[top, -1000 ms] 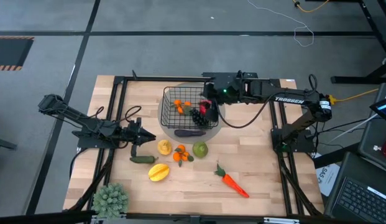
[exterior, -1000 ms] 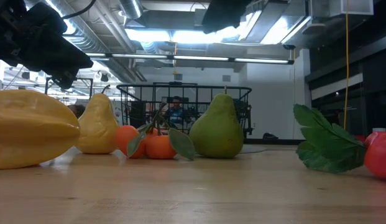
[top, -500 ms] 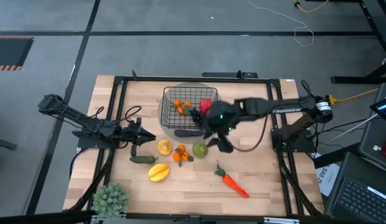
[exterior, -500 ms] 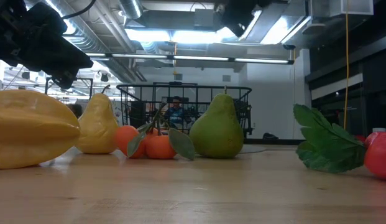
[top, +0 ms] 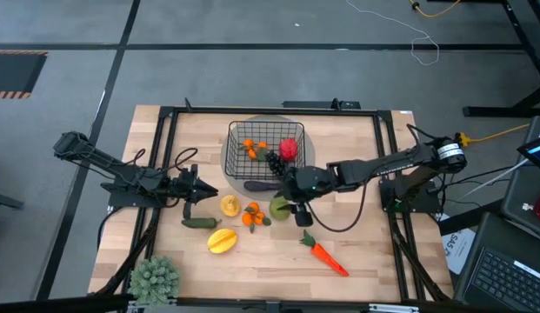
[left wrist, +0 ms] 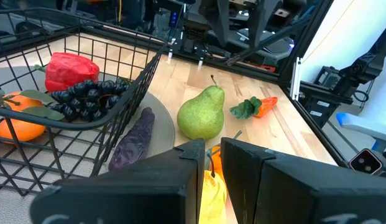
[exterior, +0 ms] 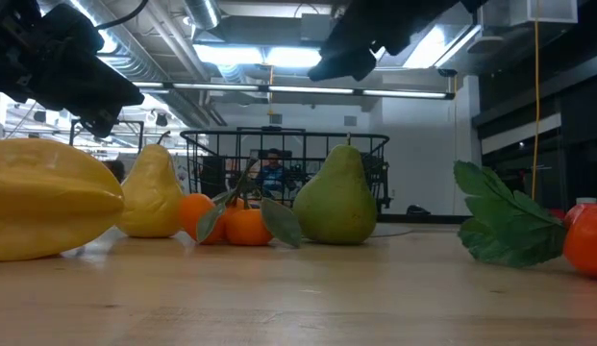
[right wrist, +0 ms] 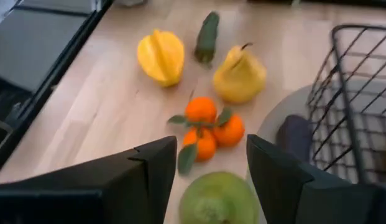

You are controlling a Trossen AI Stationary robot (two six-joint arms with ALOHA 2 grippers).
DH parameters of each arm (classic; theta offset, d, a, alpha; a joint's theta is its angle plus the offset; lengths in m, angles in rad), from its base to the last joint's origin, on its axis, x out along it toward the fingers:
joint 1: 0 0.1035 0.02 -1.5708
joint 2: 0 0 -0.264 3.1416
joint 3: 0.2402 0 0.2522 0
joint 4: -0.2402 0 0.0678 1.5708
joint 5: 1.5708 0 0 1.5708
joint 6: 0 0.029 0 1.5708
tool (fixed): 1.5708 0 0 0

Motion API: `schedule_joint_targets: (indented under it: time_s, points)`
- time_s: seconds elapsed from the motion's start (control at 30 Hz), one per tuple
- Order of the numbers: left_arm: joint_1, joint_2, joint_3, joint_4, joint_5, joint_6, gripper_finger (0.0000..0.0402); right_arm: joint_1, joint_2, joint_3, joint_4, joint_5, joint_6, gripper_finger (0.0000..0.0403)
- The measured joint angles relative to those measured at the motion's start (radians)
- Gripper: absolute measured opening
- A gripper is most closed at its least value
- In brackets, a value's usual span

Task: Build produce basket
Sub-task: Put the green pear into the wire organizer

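Note:
The black wire basket (top: 252,161) stands on a grey round mat at the far middle of the table. It holds tangerines (top: 254,148), dark grapes (top: 275,162) and a red pepper (top: 290,149). A purple eggplant (top: 265,184) lies on the mat along the basket's near side. My right gripper (top: 296,207) (right wrist: 211,163) hangs open above the green pear (top: 279,209) (right wrist: 219,199), its fingers not around it. The pear stands upright on its base (exterior: 336,235). My left gripper (top: 204,193) (left wrist: 210,160) is shut and hovers left of the yellow pear (top: 230,206).
A tangerine cluster (top: 252,216), a yellow starfruit (top: 222,241) and a green cucumber (top: 200,223) lie near the pears. The carrot (top: 324,254) lies toward the near right. A spiky potted plant (top: 155,278) stands at the near left corner. Black frame rails (top: 165,165) border the table.
My right gripper has left the basket, swung toward the near edge and come down over the green pear. The red pepper that was at its fingers now lies in the basket. My left arm has kept still.

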Motion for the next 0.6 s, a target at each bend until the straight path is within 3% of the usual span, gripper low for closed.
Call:
schedule_joint_targets:
  time_s: [0.17,0.6]
  points:
    - [0.0,0.0,0.0,0.0,0.0,0.0,0.0041,0.003,0.0,-0.036,0.001,0.135,0.007,0.0184]
    - [0.0,0.0,0.0,0.0,0.0,0.0,0.0041,0.037,0.0,-0.108,0.017,0.129,0.025,0.0184]
